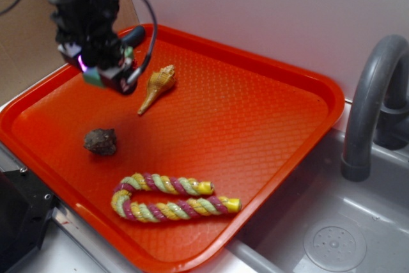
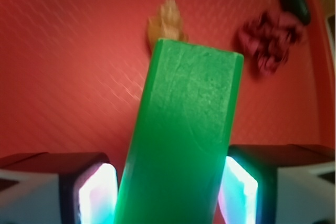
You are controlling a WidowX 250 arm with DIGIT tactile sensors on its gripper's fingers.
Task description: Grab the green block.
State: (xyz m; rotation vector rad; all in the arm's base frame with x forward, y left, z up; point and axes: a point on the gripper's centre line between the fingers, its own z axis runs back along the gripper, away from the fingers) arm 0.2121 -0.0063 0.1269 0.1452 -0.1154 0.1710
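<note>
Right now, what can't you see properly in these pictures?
- Green block: wrist view cuts off its lower end at the bottom edge; exterior view shows only a sliver below the gripper.
- Seashell: wrist view, blurred and partly behind the block.
- Red crumpled item: wrist view, too blurred for detail.

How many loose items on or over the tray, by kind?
Green block, held in the gripper: 1
Seashell: 1
Rock: 1
Twisted rope: 1
Red crumpled item: 1
Dark handle-like item: 1
Total: 6, all on or above the orange tray.
</note>
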